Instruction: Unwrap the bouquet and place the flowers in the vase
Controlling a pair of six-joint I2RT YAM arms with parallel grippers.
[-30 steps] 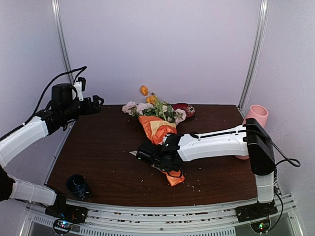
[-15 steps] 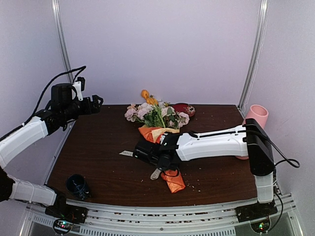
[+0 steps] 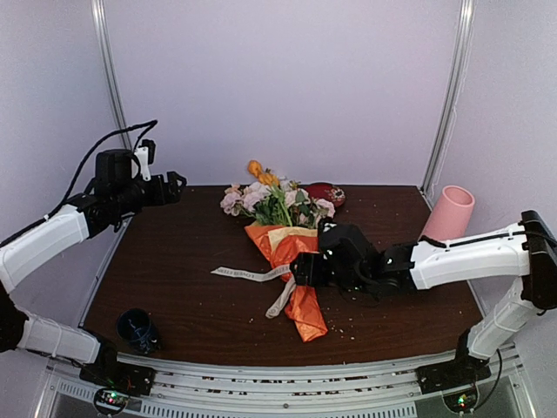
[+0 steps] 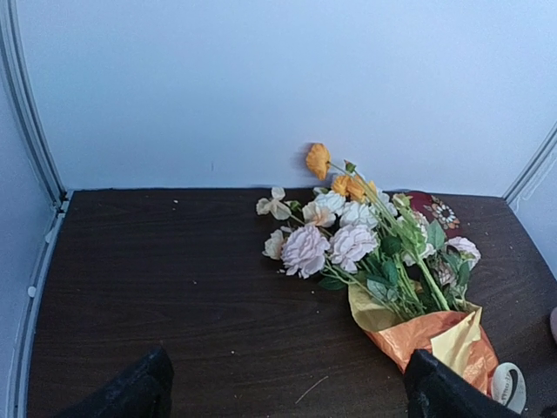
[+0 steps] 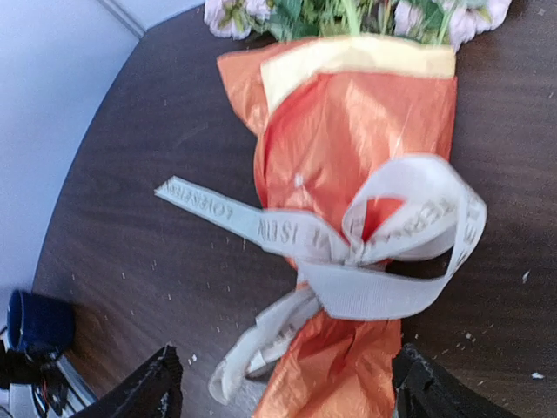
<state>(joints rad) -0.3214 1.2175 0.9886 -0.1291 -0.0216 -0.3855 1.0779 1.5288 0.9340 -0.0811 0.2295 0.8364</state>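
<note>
Since a second ago the right arm (image 3: 470,257) has risen a little and opened its gripper, still over the bouquet (image 3: 283,239) that it lay across. The ribbon (image 5: 348,261) now shows, one tail pulled out flat to the left. The left arm (image 3: 52,239) has not shifted.

The dark brown table (image 3: 174,261) carries everything. The left arm is raised over its far left corner. The left gripper (image 4: 287,394) has its fingers spread wide with nothing between them, and it is well apart from the bouquet. The right arm reaches low across the right half of the table. The right gripper (image 5: 291,387) is over the paper (image 3: 296,279), its fingers wide apart and closed on nothing.

The bouquet lies flat near the middle of the table, with the flowers (image 3: 274,198) toward the far edge and the pointed end of the orange paper toward the arms. It is still wrapped. The ribbon is still knotted round the paper, with one loop to the right and loose tails trailing left and down.

The vase (image 3: 448,213) stands at the right edge, well apart from the bouquet, with no stems in it. A dark red dish (image 3: 329,192) sits just behind the blooms. A small blue cup (image 3: 137,329) stands near the front left corner.
</note>
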